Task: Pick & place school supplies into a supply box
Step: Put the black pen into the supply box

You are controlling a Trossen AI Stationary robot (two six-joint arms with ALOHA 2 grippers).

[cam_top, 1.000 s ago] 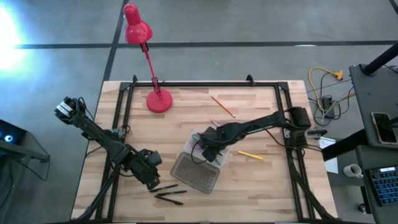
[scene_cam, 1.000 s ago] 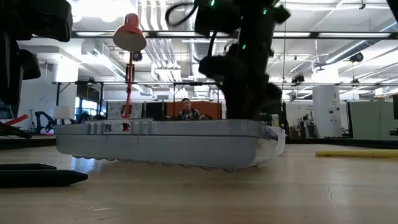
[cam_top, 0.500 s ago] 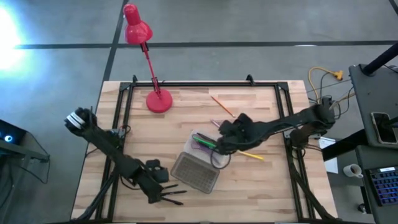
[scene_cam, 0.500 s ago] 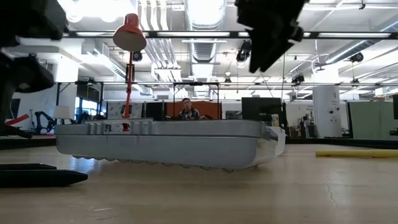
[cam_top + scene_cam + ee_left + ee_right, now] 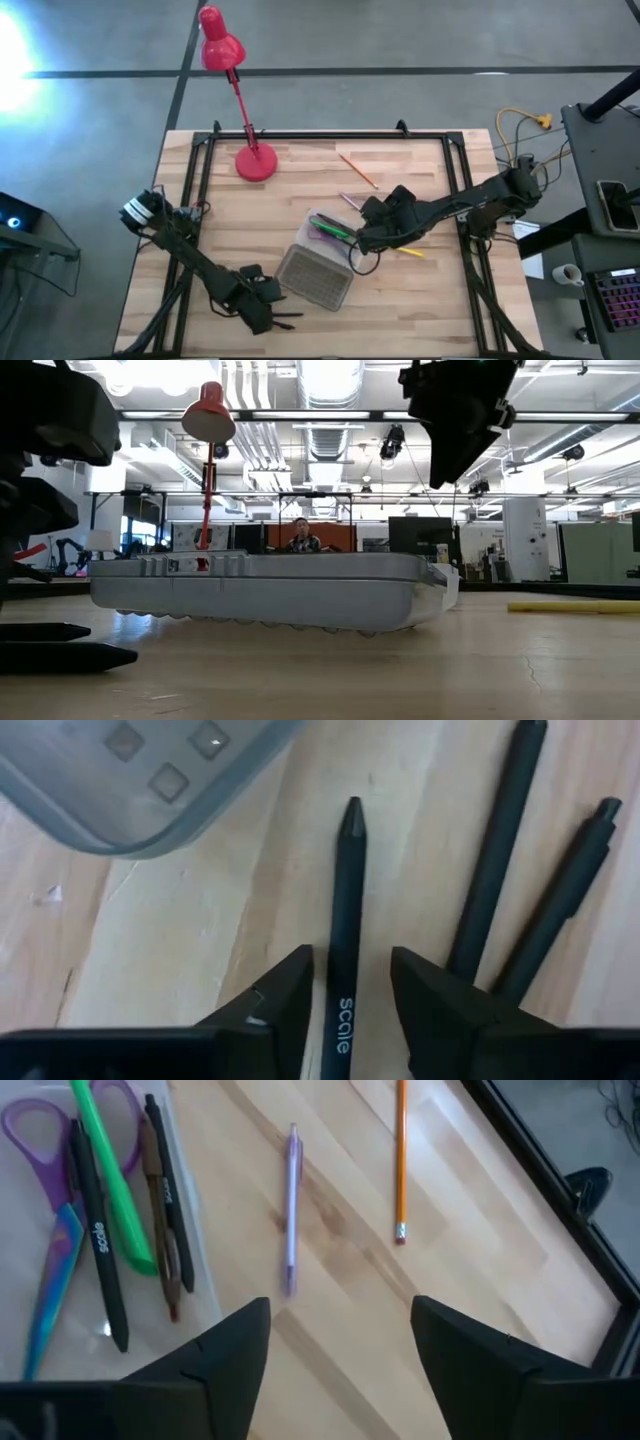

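Three black pens (image 5: 480, 870) lie by the supply box (image 5: 318, 262) lid corner; we find the left gripper (image 5: 345, 985) open, fingers straddling one marked "scale", not clamped. We note a red lamp (image 5: 240, 95) at the table's back. Right gripper (image 5: 335, 1350) spread wide, empty, above a purple pencil (image 5: 291, 1205) and orange pencil (image 5: 400, 1160); scissors (image 5: 45, 1230) and green marker (image 5: 115, 1185) lie boxed.

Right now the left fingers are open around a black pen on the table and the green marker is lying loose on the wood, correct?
Not quite. The right wrist view shows the green marker inside the box, beside the scissors. The left fingers do straddle a black pen.
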